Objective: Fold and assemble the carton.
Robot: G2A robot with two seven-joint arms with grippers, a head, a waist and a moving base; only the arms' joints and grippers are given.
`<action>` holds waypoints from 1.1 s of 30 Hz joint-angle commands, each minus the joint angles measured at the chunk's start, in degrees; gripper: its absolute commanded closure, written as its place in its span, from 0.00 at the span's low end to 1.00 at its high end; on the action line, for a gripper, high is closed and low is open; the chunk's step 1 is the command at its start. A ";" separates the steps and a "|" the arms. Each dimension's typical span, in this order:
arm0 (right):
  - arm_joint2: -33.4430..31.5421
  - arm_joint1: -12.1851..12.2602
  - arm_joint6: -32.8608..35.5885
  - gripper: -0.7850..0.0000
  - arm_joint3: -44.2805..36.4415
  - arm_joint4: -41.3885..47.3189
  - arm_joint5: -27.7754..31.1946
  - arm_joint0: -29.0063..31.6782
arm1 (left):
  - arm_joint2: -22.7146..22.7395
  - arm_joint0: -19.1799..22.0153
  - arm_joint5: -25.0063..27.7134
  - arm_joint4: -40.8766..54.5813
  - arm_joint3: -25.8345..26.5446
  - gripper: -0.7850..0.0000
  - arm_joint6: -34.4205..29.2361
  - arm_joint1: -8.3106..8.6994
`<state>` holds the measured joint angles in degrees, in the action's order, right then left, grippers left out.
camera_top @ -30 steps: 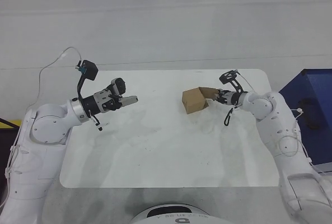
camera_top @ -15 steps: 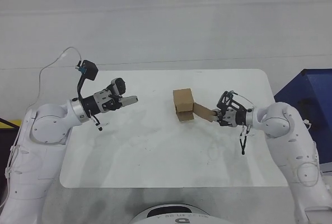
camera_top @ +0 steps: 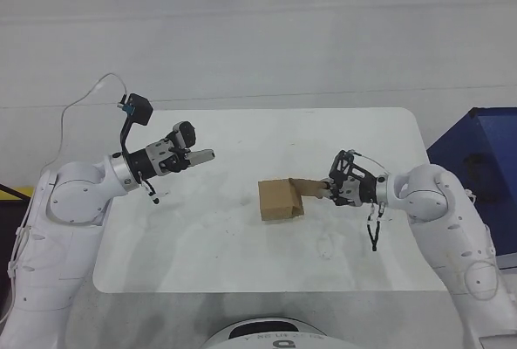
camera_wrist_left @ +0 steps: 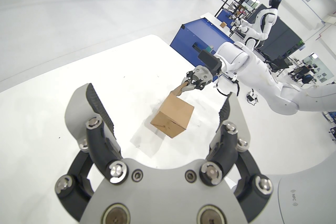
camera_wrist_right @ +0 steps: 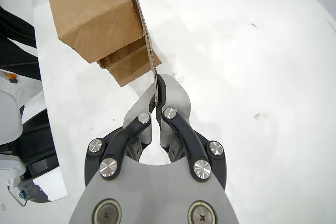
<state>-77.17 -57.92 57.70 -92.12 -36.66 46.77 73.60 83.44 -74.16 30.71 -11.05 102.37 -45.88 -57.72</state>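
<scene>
The carton (camera_top: 280, 200) sits in the middle of the worktop (camera_top: 223, 257) with the right claw (camera_top: 331, 188) pinched on its open flap (camera_top: 310, 186), so I'd fold that flap slowly about its crease and bring the wide-open left claw (camera_top: 207, 155), hanging well apart, across to brace it.

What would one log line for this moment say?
right gripper: shut on carton flap | carton: middle of table | left gripper: open, away from carton

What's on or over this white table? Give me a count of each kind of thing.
Brown carton: 1
Claws: 2, the left claw open, the right claw pinching the carton's flap
White table: 1
Total: 4
</scene>
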 commanded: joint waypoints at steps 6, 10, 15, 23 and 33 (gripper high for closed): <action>-1.80 8.23 13.97 1.00 -14.56 11.37 -14.12 0.03 | 0.00 0.00 0.00 0.00 0.00 0.00 0.00 0.00; -1.17 13.86 22.64 1.00 -22.89 11.04 -22.79 0.44 | 0.00 0.00 0.00 0.00 0.00 0.00 0.00 0.00; 4.13 20.10 30.30 1.00 -26.54 7.57 -30.46 -3.37 | 0.00 0.00 0.00 0.00 0.00 0.00 0.00 0.00; 18.15 28.43 30.30 1.00 -22.55 48.04 -30.47 -17.01 | 0.00 0.00 0.00 0.00 0.00 0.00 0.00 0.00; 25.89 29.61 30.30 1.00 -12.20 86.07 -30.45 -28.20 | 0.00 0.00 0.00 0.00 0.00 0.00 0.00 0.00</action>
<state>-50.98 -28.00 88.00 -111.72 35.18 16.32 47.48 83.44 -74.16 30.71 -11.05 102.37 -45.88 -57.72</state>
